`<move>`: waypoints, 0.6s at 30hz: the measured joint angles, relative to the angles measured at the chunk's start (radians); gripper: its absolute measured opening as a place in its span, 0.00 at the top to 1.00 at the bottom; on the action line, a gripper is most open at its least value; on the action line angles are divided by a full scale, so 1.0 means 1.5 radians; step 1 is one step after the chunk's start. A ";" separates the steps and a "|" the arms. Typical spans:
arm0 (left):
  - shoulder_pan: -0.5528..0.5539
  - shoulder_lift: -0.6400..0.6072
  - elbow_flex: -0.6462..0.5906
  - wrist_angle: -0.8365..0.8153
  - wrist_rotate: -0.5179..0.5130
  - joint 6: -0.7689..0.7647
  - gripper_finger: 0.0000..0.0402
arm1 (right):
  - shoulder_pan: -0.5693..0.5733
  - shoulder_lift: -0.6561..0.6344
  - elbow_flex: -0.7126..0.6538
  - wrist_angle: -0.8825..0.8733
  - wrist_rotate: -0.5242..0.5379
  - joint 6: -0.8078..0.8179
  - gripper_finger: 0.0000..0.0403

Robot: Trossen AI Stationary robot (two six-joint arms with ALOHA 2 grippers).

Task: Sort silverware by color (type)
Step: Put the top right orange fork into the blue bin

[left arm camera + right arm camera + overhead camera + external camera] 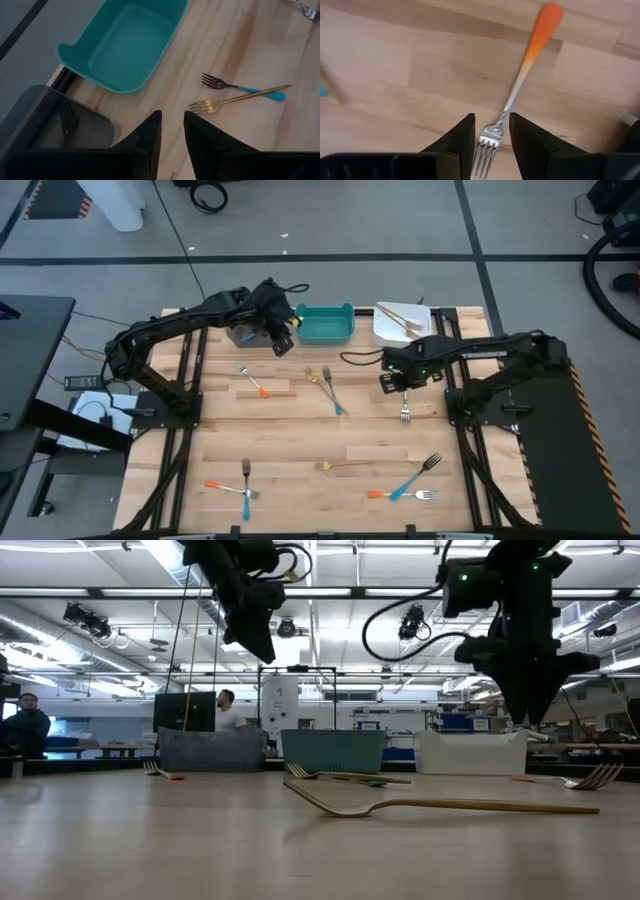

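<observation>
Seen from above, the silverware lay scattered over the pale planked wooden table (300, 440), with more in the bins along its upper edge.

Right of centre, one orange-handled fork (530, 55) lay with its long axis running up and down the frame, its steel tines towards the lower edge. The right gripper (491, 120) hung above it with its dark fingers parted and nothing between them; the level view showed it well clear of the tabletop.

The left gripper (172, 117) was at upper centre-left, by the smoky grey bin (30, 120). Its claw was released too and carried nothing. A dark fork (67, 120) lay inside that bin.

- **Orange handles:** four in all. Besides the one above, a slanted fork (256, 382) lay left of centre, a level one (400, 495) at lower right and another level one (222, 486) at lower left.
- **Blue handles:** three on the table. One blue fork (277, 96) lay at centre, a slanted one (412, 480) at lower right, and an upright one (246, 475) crossed the lower-left orange fork.
- **Gold:** a gold fork (225, 101) crossed the central blue one, and a second (350, 465) lay level at lower centre. At least one more (400, 313) lay slanted in the white bin (385, 330).

The three bins were smooth, rounded plastic. The teal bin (325, 323) stood between the other two.
</observation>
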 joint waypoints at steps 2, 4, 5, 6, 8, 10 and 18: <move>0.000 0.000 0.000 0.000 0.000 0.000 0.77 | 0.003 0.018 0.000 -0.005 0.001 0.000 0.68; 0.000 0.000 0.000 0.000 0.000 0.000 0.77 | 0.007 0.026 -0.007 -0.004 0.001 -0.001 0.68; -0.001 0.000 0.000 0.000 0.000 0.000 0.77 | 0.009 0.026 -0.015 0.002 0.000 0.000 0.68; -0.001 0.000 0.000 0.000 0.000 0.000 0.77 | 0.010 0.025 -0.026 0.009 -0.003 0.002 0.68; 0.000 0.000 0.000 0.000 0.000 0.001 0.77 | 0.013 0.018 -0.049 0.028 -0.014 0.012 0.68; 0.000 0.000 0.000 0.001 0.000 0.001 0.77 | 0.013 0.007 -0.073 0.052 -0.015 0.024 0.68; 0.001 0.000 0.000 0.022 0.000 0.006 0.77 | 0.012 0.014 -0.150 0.133 0.003 0.040 0.68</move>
